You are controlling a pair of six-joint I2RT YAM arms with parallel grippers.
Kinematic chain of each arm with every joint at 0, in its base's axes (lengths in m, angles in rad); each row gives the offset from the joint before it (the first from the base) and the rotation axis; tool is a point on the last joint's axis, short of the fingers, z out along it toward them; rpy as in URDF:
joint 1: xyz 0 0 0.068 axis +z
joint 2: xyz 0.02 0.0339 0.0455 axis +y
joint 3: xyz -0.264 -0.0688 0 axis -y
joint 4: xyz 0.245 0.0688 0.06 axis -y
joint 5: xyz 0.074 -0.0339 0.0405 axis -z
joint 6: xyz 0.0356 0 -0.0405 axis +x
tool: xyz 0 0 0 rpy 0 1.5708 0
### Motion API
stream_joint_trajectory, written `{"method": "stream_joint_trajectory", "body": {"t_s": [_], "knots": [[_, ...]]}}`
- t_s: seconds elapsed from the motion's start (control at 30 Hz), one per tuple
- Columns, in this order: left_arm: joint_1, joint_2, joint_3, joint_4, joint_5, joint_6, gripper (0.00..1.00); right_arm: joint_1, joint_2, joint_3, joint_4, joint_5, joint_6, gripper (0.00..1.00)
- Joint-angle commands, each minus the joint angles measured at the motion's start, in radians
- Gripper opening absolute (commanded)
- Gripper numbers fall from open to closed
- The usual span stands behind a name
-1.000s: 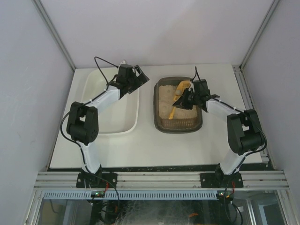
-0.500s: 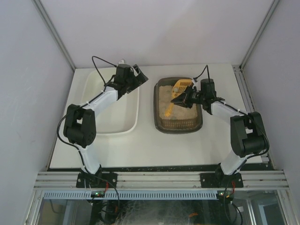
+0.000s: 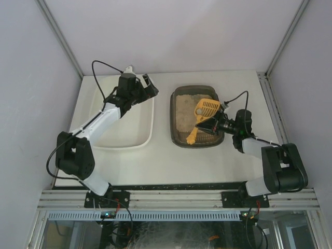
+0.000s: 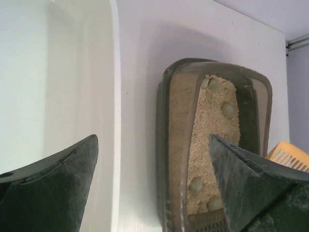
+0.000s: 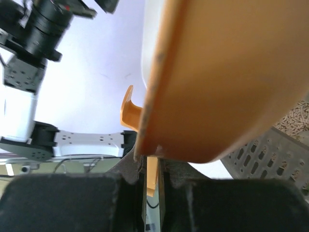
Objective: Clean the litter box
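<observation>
Brown-grey tray: dark, rounded rectangular plastic litter box [image 3: 173, 122] with a thick rim, filled with beige sandy litter; sits right of centre on the white table top [image 3: 161, 161], just beside the white rectangular plastic tub [image 3: 151, 127] and parted from it by a narrow strip of table.
Right gripper: [image 3: 210, 124] clamped tight on the handle of a yellow slotted plastic scoop [image 3: 206, 108]; head raised and tilted above the litter, handle end pointing toward the near rim.
Why held so: probably for shaking loose grains back through the slots before carrying anything away; load on the scoop impossible to make out.
Left gripper: [image 3: 149, 87] jaws spread wide with nothing between them, hovering over the far right corner of the tub; apparently parked clear of the scooping, its camera looking across at the litter.
Tub's place: alongside the tray, most likely as the dump for whatever gets lifted out.
Lumps: pale rounded clumps [image 4: 227, 108] lying on the litter, at least five countable from the left wrist, split between the far and near ends.
Grid: grey perforated panel [image 4: 207, 223] at the tray's near end.
Count: two arms, two grippers, one scoop, one litter box, one tub.
Progress, as a judgement: sifting under way, with clumps left to collect.
</observation>
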Motion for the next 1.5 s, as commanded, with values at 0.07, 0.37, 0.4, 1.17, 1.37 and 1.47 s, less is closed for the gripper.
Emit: {"method": "stream_joint_trajectory", "body": {"t_s": [0.07,0.37,0.4,1.17,1.37,1.47], "knots": [[0.001,-0.186,-0.133,0.001,-0.036,0.141,0.99,-0.028,0.059,-0.055,0.557,-0.103,0.308,0.0],[0.001,-0.312,-0.227,0.035,-0.043,0.204,1.0,-0.016,-0.034,0.039,0.073,-0.024,0.03,0.0],[0.002,-0.318,-0.228,0.036,-0.043,0.215,1.0,0.022,-0.036,0.066,0.024,-0.026,-0.01,0.0],[0.124,-0.114,0.161,-0.708,0.795,1.003,0.9,0.058,0.035,0.106,-0.089,-0.194,-0.213,0.0],[0.127,-0.083,0.187,-0.845,0.904,1.13,0.97,-0.03,-0.013,0.079,-0.12,-0.112,-0.213,0.0],[0.126,-0.076,0.206,-0.893,0.898,1.172,1.0,0.042,-0.029,0.183,-0.45,-0.049,-0.461,0.0]]}}
